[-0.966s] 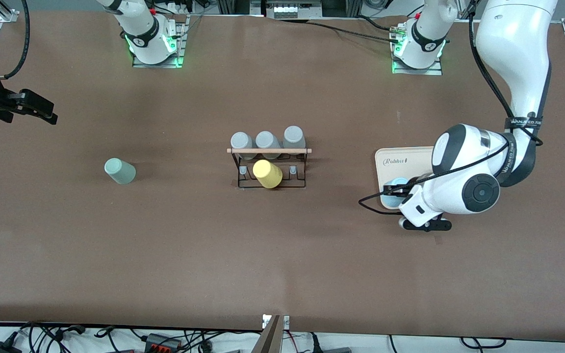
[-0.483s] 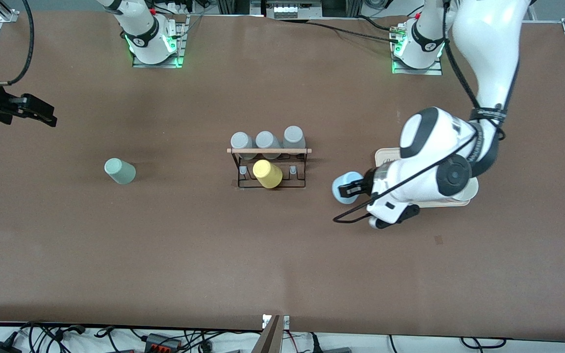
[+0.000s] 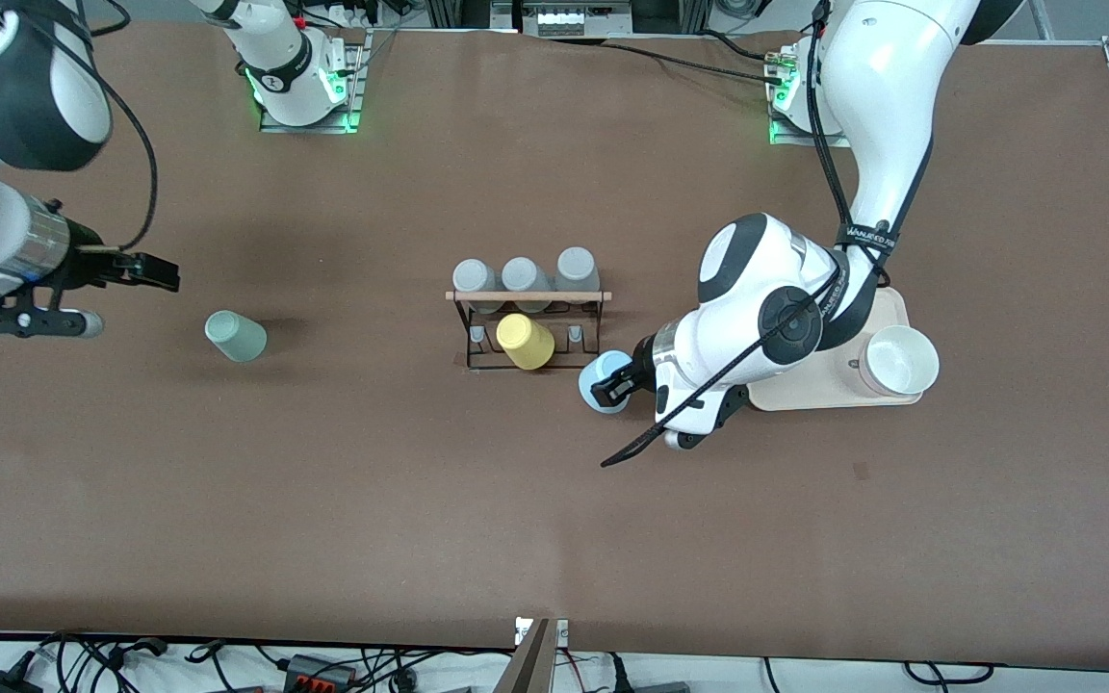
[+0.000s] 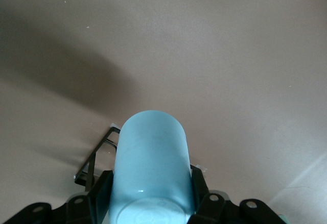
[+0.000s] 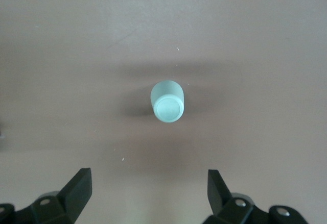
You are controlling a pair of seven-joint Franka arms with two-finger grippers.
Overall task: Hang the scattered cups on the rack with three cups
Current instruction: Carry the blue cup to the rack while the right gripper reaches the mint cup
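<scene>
My left gripper (image 3: 612,387) is shut on the light blue cup (image 3: 604,381), held in the air beside the rack's (image 3: 528,327) end toward the left arm. In the left wrist view the blue cup (image 4: 150,168) sits between the fingers, with a rack corner (image 4: 97,157) past it. The rack has a wooden dowel and carries three grey cups (image 3: 523,276) and a yellow cup (image 3: 525,341). The mint-green cup (image 3: 235,336) stands on the table toward the right arm's end. My right gripper (image 3: 155,272) is open, near that cup; the right wrist view shows the cup (image 5: 167,101) ahead of the spread fingers.
A cream tray (image 3: 810,389) with a white mug (image 3: 898,361) lies toward the left arm's end, partly hidden by the left arm. The brown table (image 3: 516,520) is bare nearer the front camera.
My left gripper lifted the blue cup off the tray and carried it to the rack's side. My right arm swung in from the table's edge toward the mint-green cup.
</scene>
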